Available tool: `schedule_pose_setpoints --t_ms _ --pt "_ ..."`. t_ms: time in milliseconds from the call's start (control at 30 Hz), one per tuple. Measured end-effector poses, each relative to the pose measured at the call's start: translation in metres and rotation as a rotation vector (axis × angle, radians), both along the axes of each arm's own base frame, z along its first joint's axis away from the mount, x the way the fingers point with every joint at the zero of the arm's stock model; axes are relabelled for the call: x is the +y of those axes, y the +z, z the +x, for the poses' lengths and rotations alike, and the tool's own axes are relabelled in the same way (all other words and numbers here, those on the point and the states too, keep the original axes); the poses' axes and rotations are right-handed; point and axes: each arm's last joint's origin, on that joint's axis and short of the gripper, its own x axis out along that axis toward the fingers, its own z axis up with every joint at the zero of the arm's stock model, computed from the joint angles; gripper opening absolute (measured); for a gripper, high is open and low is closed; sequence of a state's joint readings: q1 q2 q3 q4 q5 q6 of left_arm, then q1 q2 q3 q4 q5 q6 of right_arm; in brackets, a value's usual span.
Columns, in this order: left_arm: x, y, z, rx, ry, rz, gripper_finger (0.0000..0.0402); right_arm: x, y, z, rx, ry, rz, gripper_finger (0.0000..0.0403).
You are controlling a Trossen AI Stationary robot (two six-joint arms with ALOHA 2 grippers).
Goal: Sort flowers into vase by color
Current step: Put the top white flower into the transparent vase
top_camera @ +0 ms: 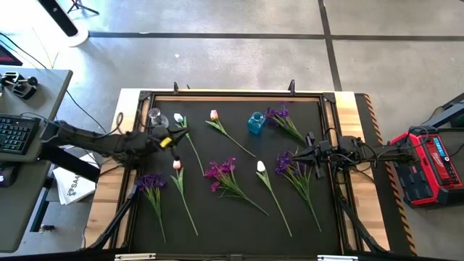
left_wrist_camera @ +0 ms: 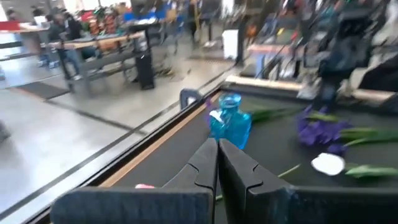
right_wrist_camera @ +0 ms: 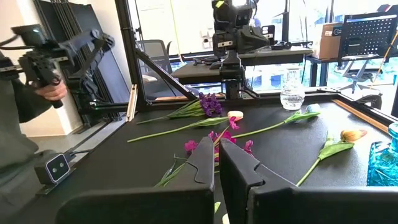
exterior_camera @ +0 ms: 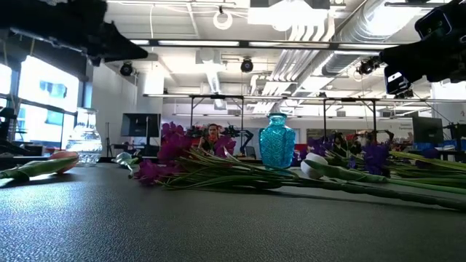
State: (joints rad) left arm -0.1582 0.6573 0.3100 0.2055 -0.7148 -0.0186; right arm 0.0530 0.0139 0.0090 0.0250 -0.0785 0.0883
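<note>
Right now nothing is sorted: your flowers lie loose across the frame's middle. Both grippers, left and right, hover closed and empty. Next, open one over a stem.

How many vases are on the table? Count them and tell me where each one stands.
2. The clear glass vase stands near the back-left corner of the black mat. The blue vase stands near the back edge, slightly right of centre. None appears hidden.

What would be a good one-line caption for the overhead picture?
Two robot arms, left gripper and right gripper shut and empty, wait above loose flowers, a clear vase and a blue vase.
</note>
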Motion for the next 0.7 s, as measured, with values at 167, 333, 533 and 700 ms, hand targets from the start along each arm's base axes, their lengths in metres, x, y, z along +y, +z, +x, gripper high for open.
schedule_pose_setpoints --t_ms 167,333,533,700 --pt "-0.007 0.011 0.028 0.089 0.098 -0.048 0.0000 0.000 0.000 0.000 0.000 0.000 0.000 0.0000" --pt "-0.013 0.023 0.060 0.151 0.171 -0.159 0.0000 0.000 0.000 0.000 0.000 0.000 0.000 0.0000" --pt "-0.008 0.018 0.091 0.249 0.317 -0.355 0.0023 0.000 0.000 0.000 -0.001 0.000 0.000 0.0000" --pt "-0.001 -0.011 0.102 0.365 0.409 -0.489 0.0076 0.000 0.000 0.000 -0.001 0.000 0.000 0.0000"
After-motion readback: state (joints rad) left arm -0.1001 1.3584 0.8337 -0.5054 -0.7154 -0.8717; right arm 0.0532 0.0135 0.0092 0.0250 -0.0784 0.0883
